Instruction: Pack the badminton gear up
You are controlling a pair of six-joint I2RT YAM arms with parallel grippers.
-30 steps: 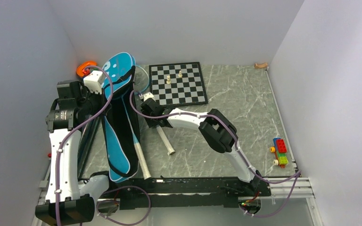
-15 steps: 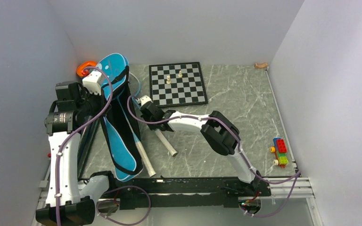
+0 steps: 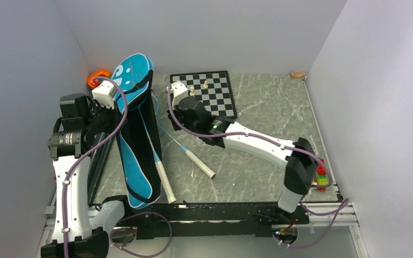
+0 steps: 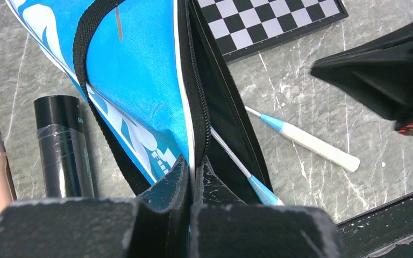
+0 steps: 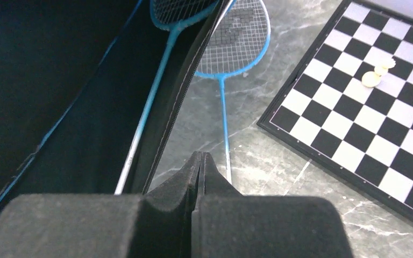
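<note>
The blue "SPORT" bag [image 3: 133, 166] stands on edge at the left, its black inside open to the right. My left gripper [image 3: 113, 107] is shut on its zipper edge [image 4: 192, 134]. One light-blue racket lies inside the bag [image 5: 156, 80], its white handle [image 3: 164, 183] sticking out at the near end. The second racket [image 3: 199, 160] lies diagonally on the table, its head [image 5: 236, 37] against the bag's mouth. My right gripper [image 3: 173, 112] is shut and empty, high above the table. The black tube [image 4: 62, 145] lies left of the bag. No shuttlecocks show.
The chessboard [image 3: 218, 91] with pale pieces lies right behind the right gripper. The orange toy [image 3: 98, 78] sits in the back left corner. Coloured toy bricks [image 3: 319, 174] lie near the right arm's elbow. A small wooden piece [image 3: 298, 74] lies at the back right.
My right arm has stretched out and its gripper has moved up, high above the table. The second racket has swung diagonal, handle to the right. The bag has shifted slightly.
</note>
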